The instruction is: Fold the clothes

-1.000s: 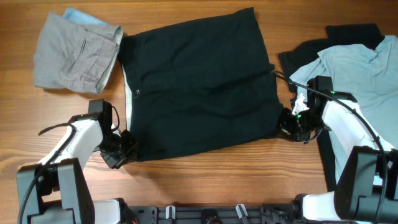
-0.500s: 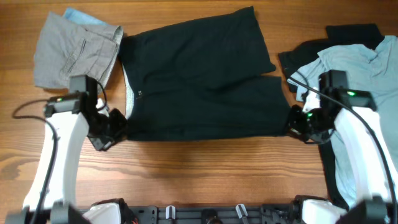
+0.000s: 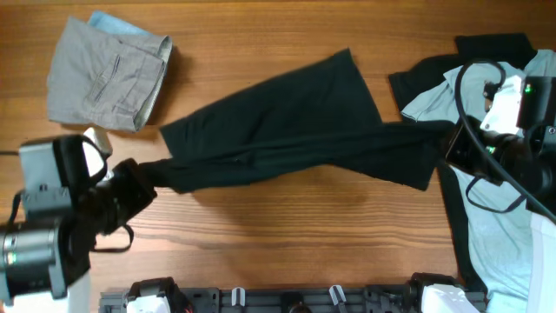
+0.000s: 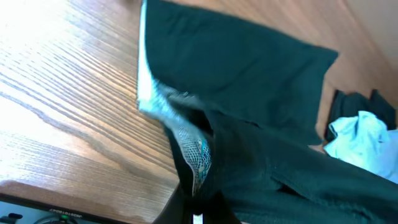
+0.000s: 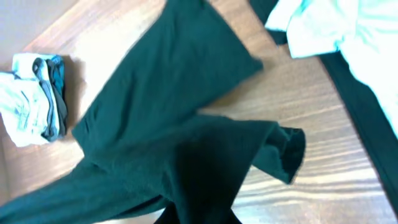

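Both of your grippers have hold of the black shorts, one at each end. Your left gripper is clenched on the left end, at the near left of the table. Your left wrist view shows the pale mesh lining bunched just above the fingers. Your right gripper grasps the right end at mid-depth. In both wrist views the fingertips are buried in cloth, but the fabric pulls straight out of each grip.

Between the two grips the shorts hang as a narrow, creased band slanting across the middle of the table. One leg fans out toward the far side, and its corner reaches far right of centre. A loose flap droops just left of your right gripper.

You can see the grey shorts folded at the far left, close beside the black shorts. At the right edge the light blue T-shirt lies spread over another black piece, partly under your right arm.
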`<state>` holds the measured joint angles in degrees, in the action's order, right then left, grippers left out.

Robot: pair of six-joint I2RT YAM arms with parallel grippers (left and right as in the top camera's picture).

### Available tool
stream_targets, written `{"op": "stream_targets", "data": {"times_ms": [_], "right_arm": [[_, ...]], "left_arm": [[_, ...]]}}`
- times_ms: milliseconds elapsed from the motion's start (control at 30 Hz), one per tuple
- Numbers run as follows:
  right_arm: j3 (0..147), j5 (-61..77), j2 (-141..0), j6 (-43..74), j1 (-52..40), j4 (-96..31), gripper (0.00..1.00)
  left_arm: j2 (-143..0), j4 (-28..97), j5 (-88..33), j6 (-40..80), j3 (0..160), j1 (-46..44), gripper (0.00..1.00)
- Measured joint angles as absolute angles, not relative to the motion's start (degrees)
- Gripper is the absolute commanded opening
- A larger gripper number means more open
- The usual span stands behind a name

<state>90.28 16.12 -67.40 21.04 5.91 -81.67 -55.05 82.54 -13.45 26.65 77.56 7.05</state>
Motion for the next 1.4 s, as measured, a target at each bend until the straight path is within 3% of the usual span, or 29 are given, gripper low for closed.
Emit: {"op": "stream_targets", "data": {"times_ms": [467,800,833,867,900,967,1067,1400], "right_arm": [[90.3,18.9,-86.3,21.4,4.6,-65.9,0.04],[90.3,24.6,-101.4,21.7,0.5,-48.7,0.04],[90.3,24.6,-103.1,22.1,-0.2,-46.6,0.27],[90.3,24.6,-104.4,22.3,-0.7,-44.8,0.53],[90.3,24.4,-106.1,22.8,-1.2,-42.7,0.82],[90.3,21.4,-109.3,23.0,-1.4,-37.6,0.85],[90.4,16.9,-112.9,23.1,-0.5,-36.6,0.85],[90.5,8.5,-115.0,19.5,8.9,-60.7,0.82]], "left_arm": [[-69.2,80.6,-15.1,26.7,72.6,5.4,0.04],[-79.3,66.8,-7.6,28.9,65.6,4.5,0.06],[-80.7,65.1,-6.7,29.3,65.3,4.5,0.20],[-82.0,64.1,-6.1,29.5,65.2,4.5,0.42],[-83.9,62.5,-5.2,29.5,65.0,4.5,0.54],[-87.3,59.6,-1.8,29.9,64.6,4.8,0.76],[-92.7,54.9,1.8,29.5,64.2,5.7,0.81],[-94.6,58.5,-5.5,20.3,63.9,5.7,0.67]]}}
